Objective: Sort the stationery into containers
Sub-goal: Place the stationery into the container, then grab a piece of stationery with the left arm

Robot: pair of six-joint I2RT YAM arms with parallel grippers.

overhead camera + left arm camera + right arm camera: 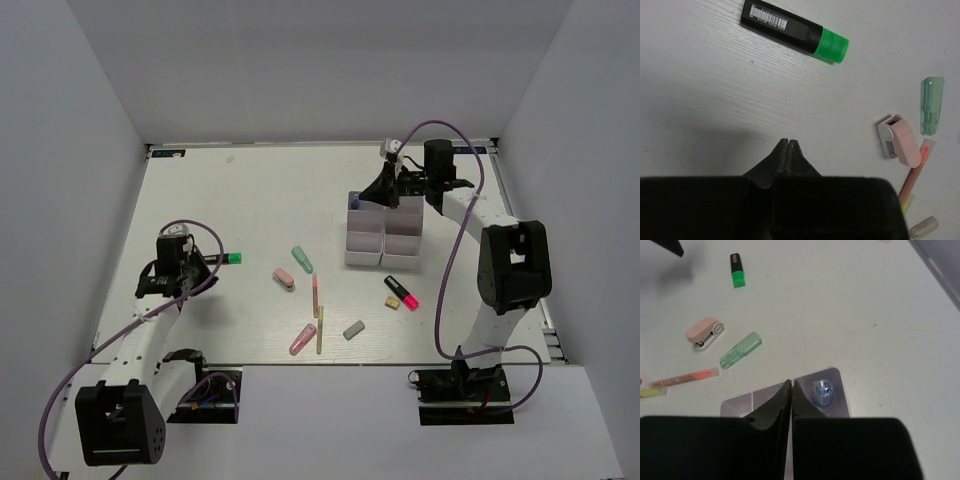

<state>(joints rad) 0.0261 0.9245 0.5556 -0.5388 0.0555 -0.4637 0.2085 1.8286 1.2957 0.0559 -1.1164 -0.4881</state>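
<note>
The containers [398, 244] are a block of white bins right of centre. My right gripper [384, 194] is shut and empty, hovering over the far left bin [836, 375], where a clear blue-capped tube [822, 391] stands; its tips show in the right wrist view [791, 384]. My left gripper [180, 276] is shut and empty at the left, its tips [788, 142] short of a black marker with a green cap [795, 31], which also shows in the top view [226, 259]. Loose on the table lie a clear green piece [303, 260], a pink stapler-like item [284, 278], a pink stick [315, 293], a yellow stick [319, 336], a pink marker [302, 340], a grey eraser [353, 329], a black-pink marker [402, 292] and a tan eraser [393, 303].
White walls close the table in on the left, back and right. The near table edge [320, 364] runs just in front of the loose items. Cables loop from both arms over the table sides.
</note>
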